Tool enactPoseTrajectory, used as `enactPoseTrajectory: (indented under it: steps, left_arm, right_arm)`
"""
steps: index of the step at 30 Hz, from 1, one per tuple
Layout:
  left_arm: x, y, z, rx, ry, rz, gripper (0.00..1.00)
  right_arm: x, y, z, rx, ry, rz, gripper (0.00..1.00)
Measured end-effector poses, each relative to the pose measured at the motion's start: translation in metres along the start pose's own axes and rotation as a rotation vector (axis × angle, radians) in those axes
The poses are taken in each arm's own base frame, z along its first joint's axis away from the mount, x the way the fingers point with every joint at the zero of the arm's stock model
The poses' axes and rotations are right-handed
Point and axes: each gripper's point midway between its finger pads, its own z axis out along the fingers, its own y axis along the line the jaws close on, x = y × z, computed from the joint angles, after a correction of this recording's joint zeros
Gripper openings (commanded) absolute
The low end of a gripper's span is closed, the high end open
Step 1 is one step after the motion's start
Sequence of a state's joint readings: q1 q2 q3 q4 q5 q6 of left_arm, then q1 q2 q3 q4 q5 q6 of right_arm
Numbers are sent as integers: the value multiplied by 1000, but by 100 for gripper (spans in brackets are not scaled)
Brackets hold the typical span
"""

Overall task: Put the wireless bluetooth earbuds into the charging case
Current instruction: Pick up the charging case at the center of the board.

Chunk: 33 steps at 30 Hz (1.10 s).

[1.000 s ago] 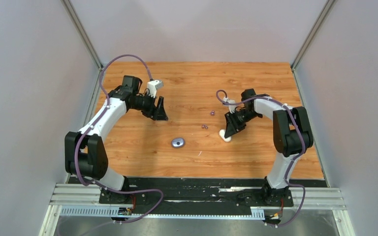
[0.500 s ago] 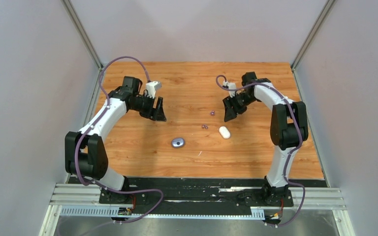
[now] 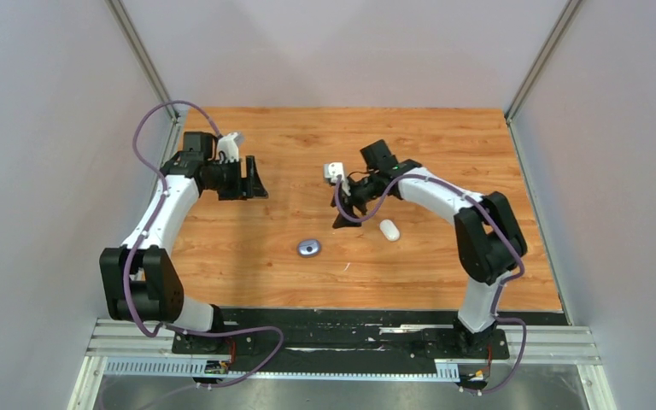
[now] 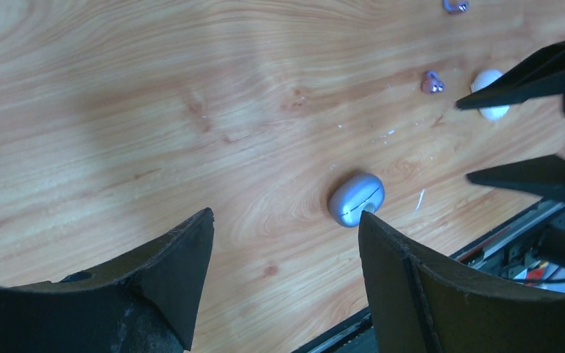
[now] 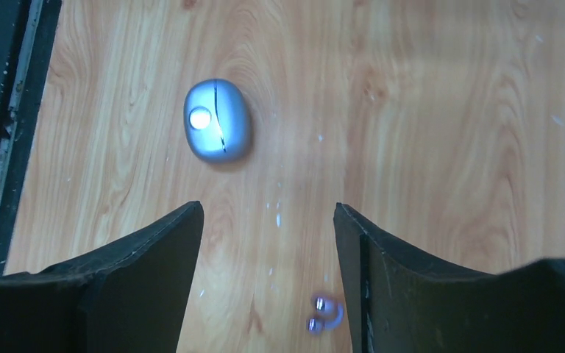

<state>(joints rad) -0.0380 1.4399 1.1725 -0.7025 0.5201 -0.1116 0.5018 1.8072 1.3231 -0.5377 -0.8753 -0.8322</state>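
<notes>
A blue-grey pebble case (image 3: pixel 309 248) lies shut on the wood in mid-table; it also shows in the left wrist view (image 4: pixel 356 198) and the right wrist view (image 5: pixel 217 120). A white case (image 3: pixel 389 229) lies to its right. My right gripper (image 3: pixel 342 220) is open and low between the two cases. One dark purple earbud (image 5: pixel 324 312) lies on the wood below its jaws (image 5: pixel 267 213). In the left wrist view two purple earbuds (image 4: pixel 432 82) (image 4: pixel 455 6) lie apart on the wood. My left gripper (image 3: pixel 256 184) (image 4: pixel 285 219) is open and empty at the far left. No white earbuds show.
A thin white sliver (image 3: pixel 346 267) lies on the wood near the front. Grey walls close in the table (image 3: pixel 444 282) on three sides. A black rail (image 3: pixel 342 318) runs along the near edge.
My right arm left the white case, rose toward the back, then swung left and down over the purple earbuds. My left arm drew back to the left.
</notes>
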Motion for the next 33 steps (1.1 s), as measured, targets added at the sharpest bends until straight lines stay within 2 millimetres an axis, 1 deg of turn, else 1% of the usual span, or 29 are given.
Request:
enactPoseTrajectory:
  steps: [2,4,6,9,15,20,24,29,33]
  left_arm:
    - [0,9,-3,-17,-11,-50,79]
    - [0,17,-6,-31,-20,-96,79]
    - [1,22,-7,-40,-26,-126,79]
    - [2,23,-9,-42,-35,-152,79]
    - [-3,20,-10,-26,-55,-170,78]
    - [-5,20,-11,-25,-62,-193,78]
    - [-6,21,-11,-32,-67,-217,77]
    - [-7,24,-12,-42,-72,-254,77]
    - [-7,26,-13,-50,-76,-275,77]
  right_arm:
    - [0,4,25,-52,-6,-53,70]
    - [5,3,46,-84,-3,-93,74]
    - [11,3,60,-106,3,-124,76]
    - [16,10,74,-140,9,-174,78]
    - [8,24,92,-187,6,-247,78]
    - [12,38,103,-232,21,-252,77]
    - [17,44,109,-252,32,-244,71]
    - [24,46,114,-247,50,-243,56]
    - [33,44,117,-227,73,-236,51]
